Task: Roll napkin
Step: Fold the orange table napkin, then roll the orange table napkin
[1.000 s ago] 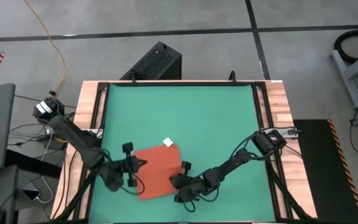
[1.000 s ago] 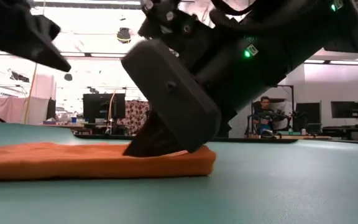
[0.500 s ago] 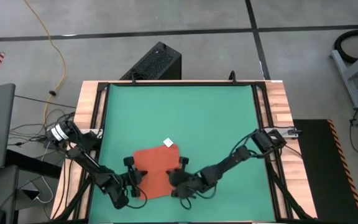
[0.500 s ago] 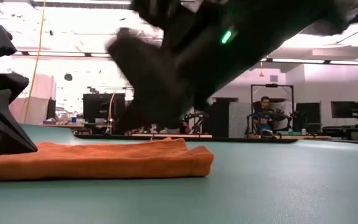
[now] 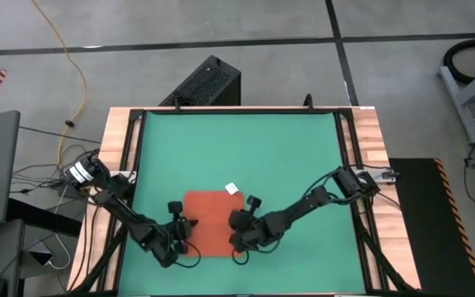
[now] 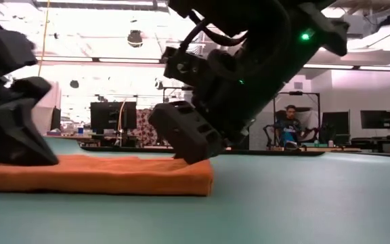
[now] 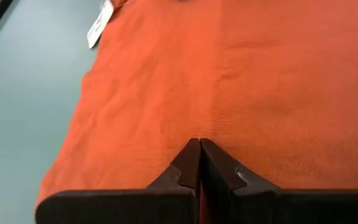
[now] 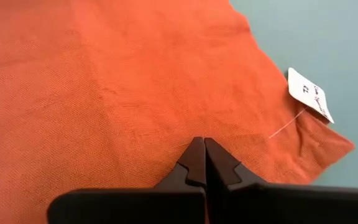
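So the orange-red napkin [image 5: 209, 221] is lying on the green mat [image 5: 246, 148], down at the near side and a bit left of the middle, with both pincers parked right on it. From table level it looks like a low, thick slab with a rounded edge on the right arm's side, so it seems doubled over, though I can't say how many layers.

The left gripper [image 5: 180, 235] is at the napkin's left edge, tips on the cloth. In its wrist camera the two fingers [image 7: 190, 167] are pressed together into one point, with the cloth spreading out ahead of them. I can't tell if any fabric is actually caught between them.

The right gripper [image 5: 236, 224] sits at the opposite edge, also low on the cloth. Its fingers [image 8: 196, 158] are squeezed together too, tip touching the fabric; again, whether they're pinching a fold isn't visible.

The little white tag [image 8: 309, 94] sticks off the corner beyond the right gripper, lying on the mat on a thin thread. Behind the table, a person [image 6: 289, 126] sits far off in the room.
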### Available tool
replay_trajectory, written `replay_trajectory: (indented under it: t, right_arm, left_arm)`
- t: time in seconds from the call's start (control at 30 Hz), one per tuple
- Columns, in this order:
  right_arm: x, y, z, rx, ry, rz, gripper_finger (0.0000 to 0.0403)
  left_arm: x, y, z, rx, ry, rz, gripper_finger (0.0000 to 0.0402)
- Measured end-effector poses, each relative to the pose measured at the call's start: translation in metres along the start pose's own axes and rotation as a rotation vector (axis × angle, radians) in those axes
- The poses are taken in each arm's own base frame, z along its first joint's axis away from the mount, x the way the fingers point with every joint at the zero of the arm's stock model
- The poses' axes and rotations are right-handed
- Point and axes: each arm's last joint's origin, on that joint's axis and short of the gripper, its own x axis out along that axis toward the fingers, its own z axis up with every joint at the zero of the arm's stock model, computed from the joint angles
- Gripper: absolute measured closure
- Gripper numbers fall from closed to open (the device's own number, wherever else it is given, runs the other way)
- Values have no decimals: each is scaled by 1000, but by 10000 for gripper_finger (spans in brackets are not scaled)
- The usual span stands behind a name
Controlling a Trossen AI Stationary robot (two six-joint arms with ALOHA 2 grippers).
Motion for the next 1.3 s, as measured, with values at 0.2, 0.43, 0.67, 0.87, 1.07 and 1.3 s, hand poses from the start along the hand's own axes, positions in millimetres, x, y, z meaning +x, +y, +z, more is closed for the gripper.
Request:
replay_trajectory:
  t: [0.2,0.43,0.67,0.87,1.07,1.3]
  right_arm:
    - [-3,-6,-9,35,50,-84,394]
    - [-5,-12,-16,-20,69,-172,394]
    - [-4,-19,-16,-17,87,-206,394]
    - [-23,-25,-2,-54,47,-207,394]
    - [-74,-33,31,-140,-55,-130,393]
    - [-154,-3,19,-402,-208,146,378]
  left_arm:
    - [25,12,20,85,12,-26,401]
    - [39,22,30,192,24,-66,401]
    - [26,45,38,296,39,-30,401]
    - [-14,75,60,211,-55,-63,401]
    - [-68,100,79,96,-280,-247,401]
    - [-123,87,82,213,-567,-508,401]
